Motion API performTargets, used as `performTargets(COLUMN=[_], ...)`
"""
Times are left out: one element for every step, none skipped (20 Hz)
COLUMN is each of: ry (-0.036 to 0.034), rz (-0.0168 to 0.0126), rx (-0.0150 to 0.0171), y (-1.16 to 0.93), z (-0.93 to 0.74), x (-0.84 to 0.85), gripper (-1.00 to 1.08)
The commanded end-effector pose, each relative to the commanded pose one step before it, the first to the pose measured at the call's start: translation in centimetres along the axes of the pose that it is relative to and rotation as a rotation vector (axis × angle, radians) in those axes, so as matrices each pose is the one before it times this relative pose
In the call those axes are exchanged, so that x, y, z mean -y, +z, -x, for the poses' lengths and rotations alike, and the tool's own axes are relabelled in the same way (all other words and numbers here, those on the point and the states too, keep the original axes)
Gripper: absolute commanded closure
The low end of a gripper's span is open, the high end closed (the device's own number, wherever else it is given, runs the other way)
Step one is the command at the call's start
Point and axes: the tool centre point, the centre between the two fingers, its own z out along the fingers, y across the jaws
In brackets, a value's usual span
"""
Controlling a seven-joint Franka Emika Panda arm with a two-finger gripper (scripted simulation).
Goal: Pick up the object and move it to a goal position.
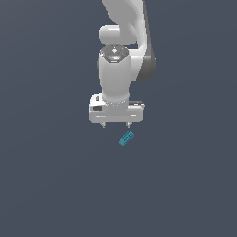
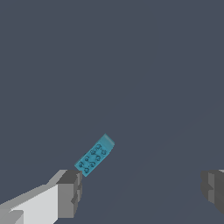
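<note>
The claw (image 1: 115, 125) hangs open, empty. The teal studded block (image 1: 126, 138) lies on the tabletop (image 1: 46, 185) at its five o'clock; probably light, rigid: pinch across its narrow sides.

- Rendered flat and dim, evenly lit throughout.
- Showed no cast shadows or glare.
- Stayed sharp edge to edge, though slightly pixelated; no lens distortion.
</note>
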Motion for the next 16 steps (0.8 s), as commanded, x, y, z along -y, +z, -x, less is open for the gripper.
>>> performTargets(ry=[0.00000, 0.00012, 0.00036, 0.00060, 0.00080, 0.00093, 0.00090, 0.00056, 0.00020, -0.00011, -0.00032, -0.00045, 0.00004, 0.00106, 0.00265, 0.00419], rz=[0.00000, -0.00058, -0.00155, -0.00266, -0.00375, -0.00479, -0.00548, -0.00472, -0.00362, -0.00253, -0.00135, -0.00033, 0.00075, 0.00089, 0.00025, -0.00011], rx=[0.00000, 0.00078, 0.00204, 0.00348, 0.00489, 0.00621, 0.00705, 0.00601, 0.00457, 0.00317, 0.00168, 0.00040, -0.00093, -0.00109, -0.00024, 0.00025], y=[0.000, 0.025, 0.057, 0.101, 0.143, 0.180, 0.201, 0.170, 0.126, 0.085, 0.039, 0.009, -0.027, -0.015, 0.033, 0.067], z=[0.000, 0.019, 0.059, 0.096, 0.132, 0.168, 0.192, 0.162, 0.123, 0.084, 0.047, 0.006, -0.023, -0.027, -0.004, 0.012], x=[-0.001, 0.007, 0.022, 0.034, 0.047, 0.059, 0.067, 0.055, 0.040, 0.026, 0.013, 0.002, -0.010, -0.002, 0.019, 0.031], gripper=[-0.92, -0.92, -0.92, -0.92, -0.92, -0.92, -0.92, -0.92, -0.92, -0.92, -0.92, -0.92, -0.92, -0.92, -0.92, -0.92])
